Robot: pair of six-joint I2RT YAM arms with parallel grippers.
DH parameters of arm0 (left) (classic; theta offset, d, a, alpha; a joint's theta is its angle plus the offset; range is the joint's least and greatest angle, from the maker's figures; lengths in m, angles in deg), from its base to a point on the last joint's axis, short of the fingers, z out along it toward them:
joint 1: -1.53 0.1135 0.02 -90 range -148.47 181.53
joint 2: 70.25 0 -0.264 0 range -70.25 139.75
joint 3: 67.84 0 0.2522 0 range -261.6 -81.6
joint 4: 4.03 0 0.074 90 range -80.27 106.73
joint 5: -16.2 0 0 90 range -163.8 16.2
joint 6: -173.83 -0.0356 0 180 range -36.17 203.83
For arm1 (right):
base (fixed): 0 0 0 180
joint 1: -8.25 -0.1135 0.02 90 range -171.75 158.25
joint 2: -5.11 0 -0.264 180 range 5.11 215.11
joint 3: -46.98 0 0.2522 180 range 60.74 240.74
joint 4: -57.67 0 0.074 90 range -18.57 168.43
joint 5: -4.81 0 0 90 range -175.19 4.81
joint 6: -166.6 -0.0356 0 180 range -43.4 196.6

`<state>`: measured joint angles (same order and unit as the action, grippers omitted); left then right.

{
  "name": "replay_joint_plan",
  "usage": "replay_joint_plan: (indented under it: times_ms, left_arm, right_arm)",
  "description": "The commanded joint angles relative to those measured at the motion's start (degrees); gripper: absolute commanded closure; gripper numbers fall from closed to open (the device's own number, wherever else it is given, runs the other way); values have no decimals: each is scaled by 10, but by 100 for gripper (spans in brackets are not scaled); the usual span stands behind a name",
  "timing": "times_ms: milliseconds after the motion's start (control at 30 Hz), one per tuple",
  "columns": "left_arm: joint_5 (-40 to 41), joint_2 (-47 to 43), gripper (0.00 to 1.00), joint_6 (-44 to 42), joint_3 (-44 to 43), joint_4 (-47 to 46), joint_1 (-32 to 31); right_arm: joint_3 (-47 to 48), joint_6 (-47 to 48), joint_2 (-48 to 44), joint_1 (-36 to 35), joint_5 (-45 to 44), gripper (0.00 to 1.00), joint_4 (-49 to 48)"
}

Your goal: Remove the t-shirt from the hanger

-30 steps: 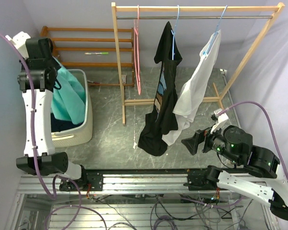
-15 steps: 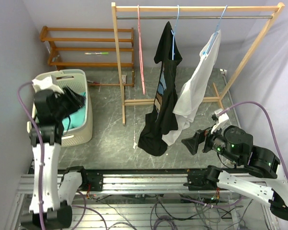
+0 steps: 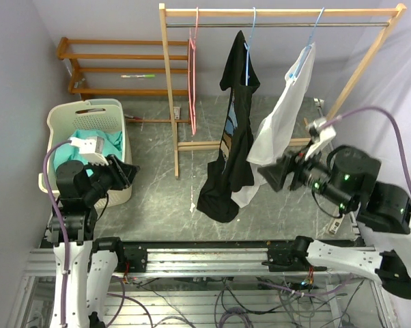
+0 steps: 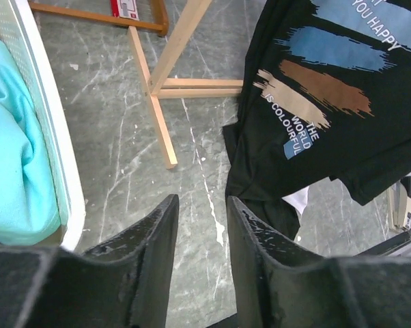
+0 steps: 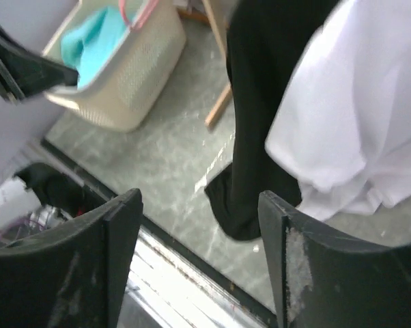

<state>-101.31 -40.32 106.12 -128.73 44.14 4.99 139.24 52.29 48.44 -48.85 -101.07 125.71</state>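
Only the hooks and upper wires of the two blue hangers are seen: the one (image 3: 250, 37) carrying the black t-shirt (image 3: 236, 116) and the one (image 3: 316, 29) carrying the white t-shirt (image 3: 279, 126). Their shoulders are buried in the cloth. Both garments hang from the rail of the wooden rack (image 3: 280, 11), side by side, with their lower folds overlapping; where one ends behind the other cannot be made out. In the left wrist view the black shirt is cut off at the top edge and its printed stripes are read only in part. The right wrist view is blurred.

The right gripper (image 5: 199, 205) is held just beside the lower part of the white shirt. Its fingers are spread wide and the lower end of the black shirt and the floor are seen between them. Contact with the cloth cannot be confirmed. The left gripper (image 4: 201, 208) is held near the laundry basket (image 3: 89, 106), well apart from the rack. Its fingers are parted by a narrow gap, through which bare floor is seen.

A teal garment (image 3: 108, 141) lies in the basket, partly covered by the left arm. An empty pink hanger (image 3: 194, 75) hangs at the rail's left end. A low wooden shelf (image 3: 123, 58) stands behind the basket
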Motion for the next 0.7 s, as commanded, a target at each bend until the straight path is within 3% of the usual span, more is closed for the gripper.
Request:
replay_joint_plan:
  times_ms: [0,100,200,367,433,533,667]
  left_arm:
    - [-24,30,53,-18,0,-28,-2]
    - [-31,62,53,-33,-14,-37,-9]
    - [27,64,53,-34,-6,-40,-28]
    - [54,56,53,-28,0,-35,-56]
    - [56,72,53,-27,-1,-32,-72]
    - [73,104,55,-25,-8,-20,-106]
    - [85,87,56,-22,-6,-21,-120]
  right_arm:
    - [165,32,122,0,-56,29,-13]
    - [304,38,234,0,-110,28,30]
    - [421,39,332,1,-166,26,71]
    - [532,54,430,11,-243,25,78]
    - [551,58,454,50,-225,26,76]
    - [519,60,455,149,-133,36,45]
    - [438,69,433,184,-114,40,-3]
